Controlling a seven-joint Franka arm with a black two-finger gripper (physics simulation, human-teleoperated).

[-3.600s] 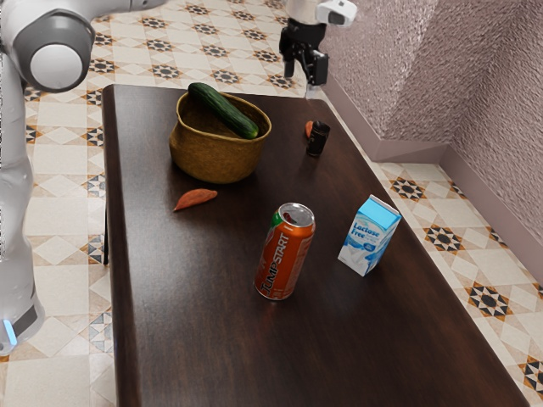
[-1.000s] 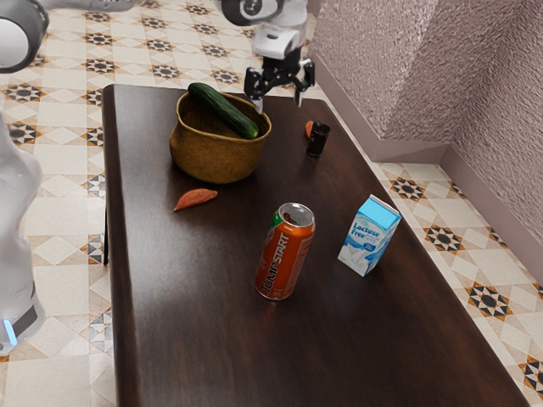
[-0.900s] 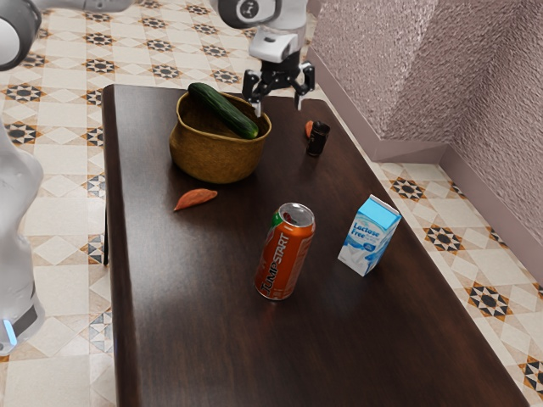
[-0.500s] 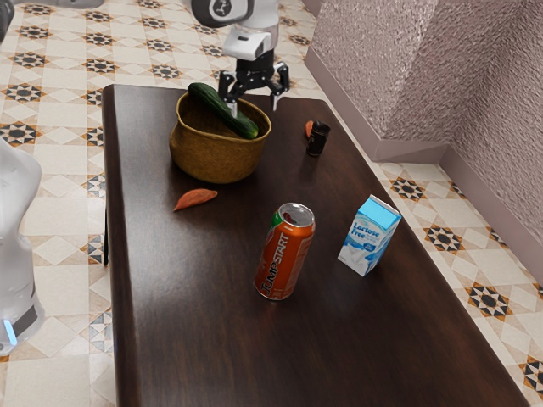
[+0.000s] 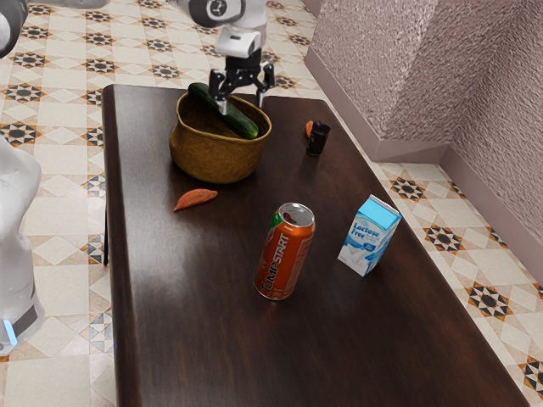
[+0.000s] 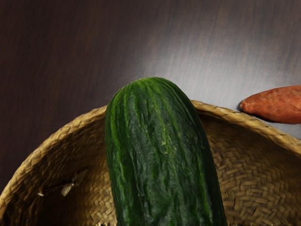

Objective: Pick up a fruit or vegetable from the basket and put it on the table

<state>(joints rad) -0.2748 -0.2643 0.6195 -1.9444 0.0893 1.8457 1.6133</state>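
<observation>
In the exterior view, the cucumber (image 5: 244,127) is lying in the basket (image 5: 216,158) on the table (image 5: 204,339), and the sweet potato (image 5: 196,199) is resting just before the basket. Nearer the camera, the can (image 5: 285,254) is standing to the exterior view's left of the carton (image 5: 370,237). The jar (image 5: 317,141) is standing to the exterior view's right of the basket.

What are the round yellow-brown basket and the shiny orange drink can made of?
The round yellow-brown basket looks like woven straw or something similar, dull and rough: you can see crisscross strands. The shiny orange drink can seems to be painted metal, because its bare top gleams silvery.
</observation>
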